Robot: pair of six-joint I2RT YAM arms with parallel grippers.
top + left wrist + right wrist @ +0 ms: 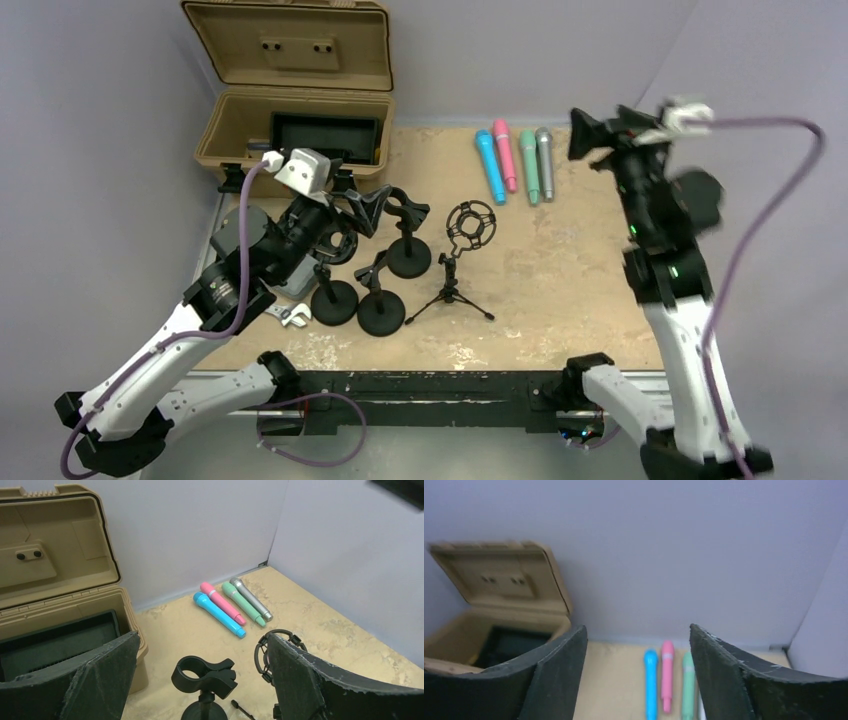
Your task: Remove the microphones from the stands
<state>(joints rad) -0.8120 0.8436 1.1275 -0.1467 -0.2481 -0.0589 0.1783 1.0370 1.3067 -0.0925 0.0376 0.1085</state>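
In the top view the left arm covers part of the stands (381, 312), so their clips are hard to count, and the right arm is blurred there. The left hand (204, 639) has its fingers wide apart with nothing between them, above one clip (205, 674). Its right finger hides most of the tripod's ring (262, 652). The right hand (638, 630) is up above the bench (570, 260), fingers apart too, gripping nothing. The four microphones (507, 158), blue, pink, green and grey, lie side by side on the far part of the bench, well apart from the stands. From the right wrist the lower ends of the blue and green ones are cut off and the grey one is almost hidden. The bench is beige and mottled; the walls (200, 530) are pale lilac. A tan case (300, 120) stands open at the far left corner.
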